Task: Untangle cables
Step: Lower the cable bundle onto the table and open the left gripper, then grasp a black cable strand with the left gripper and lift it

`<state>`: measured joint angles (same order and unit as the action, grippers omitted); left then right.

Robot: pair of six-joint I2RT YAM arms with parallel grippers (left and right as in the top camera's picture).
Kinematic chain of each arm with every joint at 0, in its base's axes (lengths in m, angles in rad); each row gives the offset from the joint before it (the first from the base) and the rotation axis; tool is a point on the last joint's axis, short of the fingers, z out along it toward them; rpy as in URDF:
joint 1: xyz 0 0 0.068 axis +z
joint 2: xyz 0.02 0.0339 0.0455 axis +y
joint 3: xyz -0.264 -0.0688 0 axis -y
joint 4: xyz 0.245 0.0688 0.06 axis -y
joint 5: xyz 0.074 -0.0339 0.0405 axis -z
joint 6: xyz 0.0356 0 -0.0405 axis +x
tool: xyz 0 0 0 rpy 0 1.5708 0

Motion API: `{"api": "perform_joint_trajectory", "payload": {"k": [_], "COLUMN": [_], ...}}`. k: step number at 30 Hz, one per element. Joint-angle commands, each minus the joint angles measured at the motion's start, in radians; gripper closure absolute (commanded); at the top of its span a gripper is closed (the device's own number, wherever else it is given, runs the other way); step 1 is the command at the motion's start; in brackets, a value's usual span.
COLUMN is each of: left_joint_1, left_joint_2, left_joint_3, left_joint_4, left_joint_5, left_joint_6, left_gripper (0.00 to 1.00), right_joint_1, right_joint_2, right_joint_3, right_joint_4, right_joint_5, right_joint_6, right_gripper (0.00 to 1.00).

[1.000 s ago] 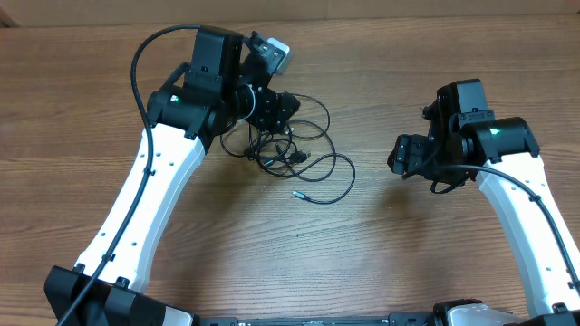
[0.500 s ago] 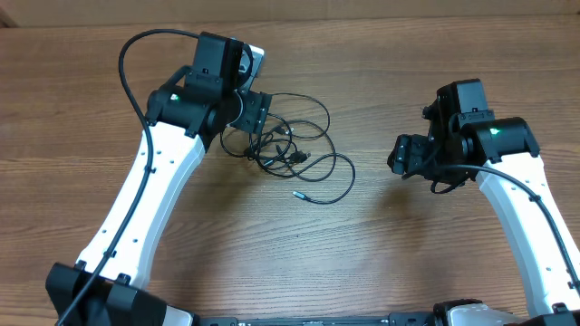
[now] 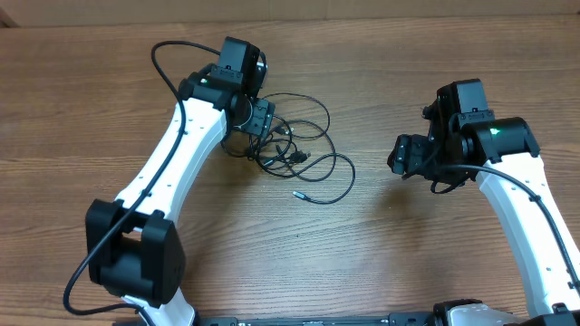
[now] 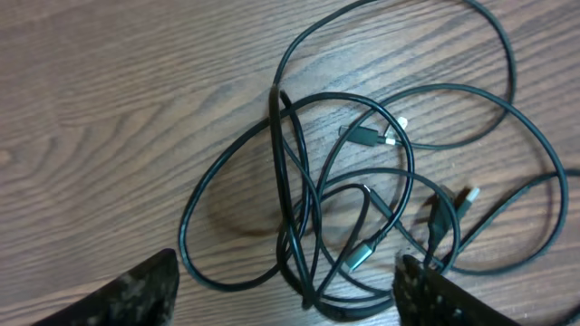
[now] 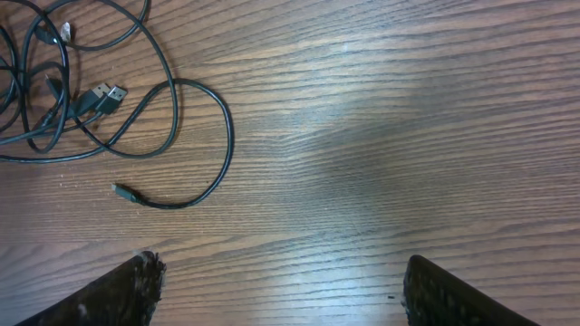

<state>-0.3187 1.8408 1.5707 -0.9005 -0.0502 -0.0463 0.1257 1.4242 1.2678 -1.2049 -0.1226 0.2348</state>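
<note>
The cables point(image 3: 288, 156) lie as a loose tangle of thin black cords on the wooden table, left of centre. One free end with a small plug point(image 3: 296, 194) trails toward the front. My left gripper point(image 3: 264, 127) hangs open over the tangle's left side. In the left wrist view its fingers point(image 4: 136, 294) straddle the lower loops of the cables point(image 4: 275, 154), beside a silver-tipped plug point(image 4: 361, 256), and hold nothing. My right gripper point(image 3: 399, 156) stands open to the right, apart from the cords. Its wrist view shows the cables point(image 5: 101, 96) at the upper left and only bare wood between its fingers point(image 5: 449, 294).
The wooden table point(image 3: 381, 244) extends all round the tangle. A thick black cable point(image 3: 168, 54) fixed to the left arm arches behind it near the far edge. Both white arms reach in from the front corners.
My left arm has swung and turned its wrist, and its gripper now sits much lower over the tangle's left side. The cables and my right arm have not moved.
</note>
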Motion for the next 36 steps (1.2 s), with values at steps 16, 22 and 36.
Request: {"api": "perform_joint_trajectory", "payload": {"k": [16, 22, 36], "left_joint_1": [0.005, 0.006, 0.006], "left_joint_2": [0.135, 0.153, 0.120], "left_joint_3": [0.019, 0.020, 0.105], "left_joint_4": [0.037, 0.071, 0.047], "left_joint_5": [-0.012, -0.011, 0.056], "left_joint_6": [-0.085, -0.092, -0.092], "left_gripper": [0.16, 0.27, 0.85], "right_joint_1": [-0.002, -0.002, -0.002], "right_joint_2": [-0.002, -0.002, -0.002], "right_joint_3": [0.001, 0.001, 0.001], "right_joint_4": [-0.007, -0.010, -0.009], "right_joint_5": [0.010, 0.010, 0.010], "right_joint_6": [-0.001, -0.001, -0.001], "right_gripper": [0.17, 0.17, 0.17]}}
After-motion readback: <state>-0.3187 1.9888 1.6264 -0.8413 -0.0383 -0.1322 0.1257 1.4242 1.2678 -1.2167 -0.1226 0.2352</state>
